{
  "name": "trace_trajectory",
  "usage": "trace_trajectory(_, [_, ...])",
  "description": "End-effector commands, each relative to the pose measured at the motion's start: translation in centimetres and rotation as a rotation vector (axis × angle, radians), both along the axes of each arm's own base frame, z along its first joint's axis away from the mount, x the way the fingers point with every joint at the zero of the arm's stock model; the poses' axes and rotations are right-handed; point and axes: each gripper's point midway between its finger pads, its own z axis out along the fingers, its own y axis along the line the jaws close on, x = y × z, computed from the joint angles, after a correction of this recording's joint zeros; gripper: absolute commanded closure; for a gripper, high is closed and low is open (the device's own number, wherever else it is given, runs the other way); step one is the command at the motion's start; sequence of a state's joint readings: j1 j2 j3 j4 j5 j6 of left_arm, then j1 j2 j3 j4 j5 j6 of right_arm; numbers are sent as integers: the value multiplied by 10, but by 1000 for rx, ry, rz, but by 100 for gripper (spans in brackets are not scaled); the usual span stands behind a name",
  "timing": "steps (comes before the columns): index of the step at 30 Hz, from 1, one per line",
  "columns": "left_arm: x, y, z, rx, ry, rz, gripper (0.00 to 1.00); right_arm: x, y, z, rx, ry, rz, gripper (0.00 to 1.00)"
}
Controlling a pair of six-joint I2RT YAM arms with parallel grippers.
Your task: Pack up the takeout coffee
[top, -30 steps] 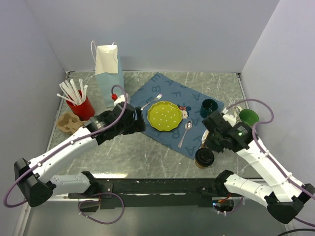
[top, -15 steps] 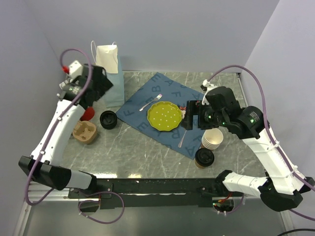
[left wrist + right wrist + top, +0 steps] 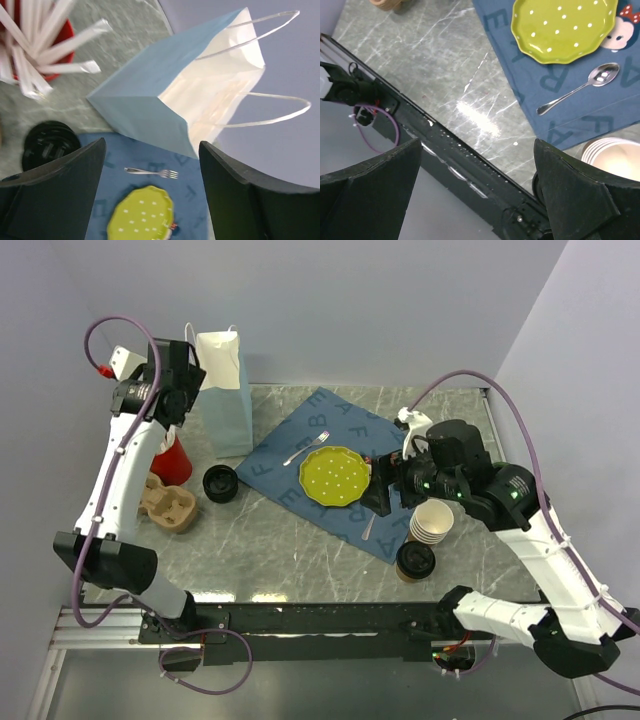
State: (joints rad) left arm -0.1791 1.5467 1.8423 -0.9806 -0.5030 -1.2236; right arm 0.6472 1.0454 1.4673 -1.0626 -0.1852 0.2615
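Left wrist view: your spread, empty left gripper [image 3: 151, 150] hangs by the pale-blue paper bag [image 3: 145, 95]; a brush could topple it.

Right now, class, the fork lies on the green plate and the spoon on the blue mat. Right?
No: the fork lies on the blue mat beside the green plate, not on it; the left wrist view shows this. The spoon is on the mat.

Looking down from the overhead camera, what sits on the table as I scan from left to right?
From the left: cardboard cup carrier → loose black lid → green dotted plate → lidded coffee cup.
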Motion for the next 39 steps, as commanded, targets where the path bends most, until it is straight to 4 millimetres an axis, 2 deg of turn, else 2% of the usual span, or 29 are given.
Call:
trace_trajectory(1, [18,-17,14,-138,-86,3,21,16,5,13,-7,-75,18,0])
trace_trajectory(3, [28,-20,2,-140,-56,-1,21,18,8,13,0,-75,20,0])
trace_trajectory(7, [49,-27,-3,-154,-65,-18,22,19,11,14,7,-68,20,0])
trace_trajectory(9, [56,-25,-17,-155,-32,4,22,20,10,14,4,-64,13,0])
trace_trajectory(10, [59,-24,-16,-160,-32,12,22,20,10,14,3,-57,7,0])
trace_trajectory(11, [64,-22,-26,-168,-12,32,22,20,9,14,3,-57,3,0])
trace_trajectory(14, [72,-19,-36,-173,0,56,23,19,6,11,-6,-50,-14,0])
trace_trajectory(18, [91,-20,-32,-147,-28,26,26,20,2,8,-9,-52,-42,0])
trace_trajectory(23, [97,-25,-49,-183,21,6,32,21,-1,2,-30,-40,-56,0])
trace_trajectory(24, [96,-26,-49,-180,26,-2,40,22,-1,3,-35,-45,-56,0])
trace_trajectory(27, [88,-23,-48,-162,36,-14,53,25,-6,0,-64,-54,-73,0])
trace_trajectory(29, [82,-24,-39,-164,15,-29,57,27,-8,-1,-75,-63,-80,0])
trace_trajectory(31, [78,-25,-37,-167,10,-39,67,28,-9,-2,-83,-66,-79,0])
trace_trajectory(36, [81,-35,-26,-196,-27,-100,91,31,-6,-1,-80,-66,-75,0])
trace_trajectory(39, [87,-42,-7,-201,-88,-153,99,35,-11,2,-94,-77,-107,0])
